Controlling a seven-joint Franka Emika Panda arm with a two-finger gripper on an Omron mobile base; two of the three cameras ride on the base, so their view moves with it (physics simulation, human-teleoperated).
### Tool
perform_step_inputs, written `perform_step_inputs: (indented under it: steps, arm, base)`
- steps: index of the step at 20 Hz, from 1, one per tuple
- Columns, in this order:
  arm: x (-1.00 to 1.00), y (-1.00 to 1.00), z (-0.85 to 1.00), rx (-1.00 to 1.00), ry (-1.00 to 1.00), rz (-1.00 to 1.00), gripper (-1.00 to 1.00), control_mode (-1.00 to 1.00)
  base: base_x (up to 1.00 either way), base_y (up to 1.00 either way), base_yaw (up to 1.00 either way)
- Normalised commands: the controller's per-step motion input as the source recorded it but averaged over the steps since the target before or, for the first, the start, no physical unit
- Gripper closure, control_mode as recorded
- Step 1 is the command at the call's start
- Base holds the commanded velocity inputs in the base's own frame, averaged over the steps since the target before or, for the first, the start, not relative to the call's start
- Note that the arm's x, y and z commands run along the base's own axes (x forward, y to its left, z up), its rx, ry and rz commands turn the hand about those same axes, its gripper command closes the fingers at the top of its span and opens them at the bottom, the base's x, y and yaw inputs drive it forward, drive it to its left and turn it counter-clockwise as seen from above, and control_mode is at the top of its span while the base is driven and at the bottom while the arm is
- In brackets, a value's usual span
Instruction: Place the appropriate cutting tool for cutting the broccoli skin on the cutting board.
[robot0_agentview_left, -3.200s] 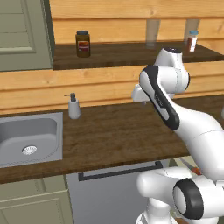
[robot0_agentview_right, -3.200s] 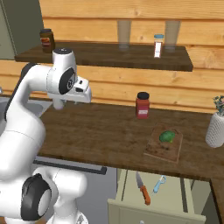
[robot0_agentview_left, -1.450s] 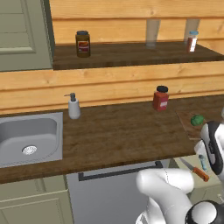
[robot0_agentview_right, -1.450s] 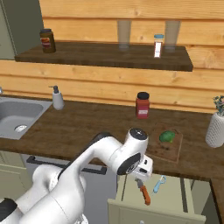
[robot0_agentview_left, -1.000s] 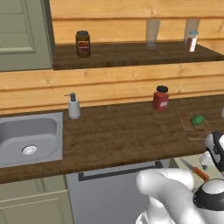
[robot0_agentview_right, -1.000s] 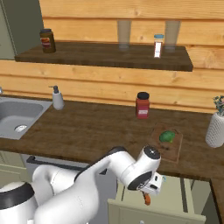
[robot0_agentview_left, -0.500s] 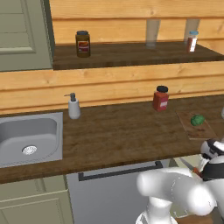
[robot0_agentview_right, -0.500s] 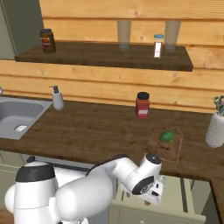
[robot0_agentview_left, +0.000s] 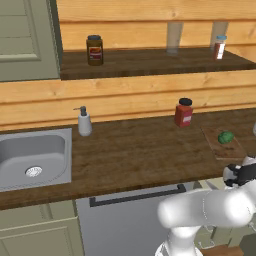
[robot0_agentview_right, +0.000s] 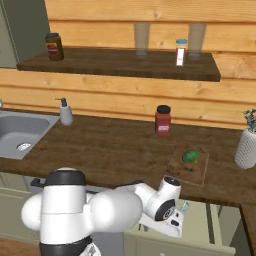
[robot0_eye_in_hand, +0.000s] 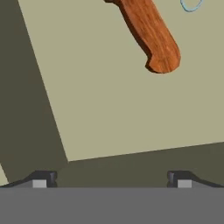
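The end effector (robot0_eye_in_hand: 111, 179) is spread wide and holds nothing, low inside the open drawer (robot0_eye_in_hand: 105, 105) on the near right. The knife (robot0_eye_in_hand: 151, 35), with its smooth orange-brown handle, lies on the drawer's flat beige floor. Dark-green lumpy broccoli (robot0_agentview_right: 190, 156) sits on the grainy wooden board (robot0_agentview_right: 189, 171) on the dark bench (robot0_agentview_right: 110, 145).

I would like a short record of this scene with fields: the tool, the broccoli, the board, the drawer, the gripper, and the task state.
tool: orange-red handle lying flat on the drawer floor, ahead of the jaws, untouched
broccoli: on the board
board: on the counter, right of the red jar
drawer: open, below the counter edge
gripper: jaws open, empty, reaching down into the drawer
task state: tool not yet grasped
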Motion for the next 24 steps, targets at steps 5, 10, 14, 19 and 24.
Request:
perform_step_inputs:
  steps: [5,10,14,19,24]
  arm:
    - [-0.4,0.0,-0.09,0.0,0.03,0.0,-1.0,-1.0]
    - [-0.53,-0.05,-0.05,0.0,0.06,0.0,-1.0,-1.0]
    - [-0.54,-0.02,0.0,0.0,0.09,0.0,-1.0,-1.0]
    - [-0.48,0.0,0.0,0.0,0.12,0.0,-1.0,-1.0]
    - [-0.38,0.0,0.0,0.0,0.13,0.0,-1.0,-1.0]
  base:
    - [0.0,0.0,0.0]
    - [0.0,0.0,0.0]
    - [0.0,0.0,0.0]
    - [0.0,0.0,0.0]
    - [0.0,0.0,0.0]
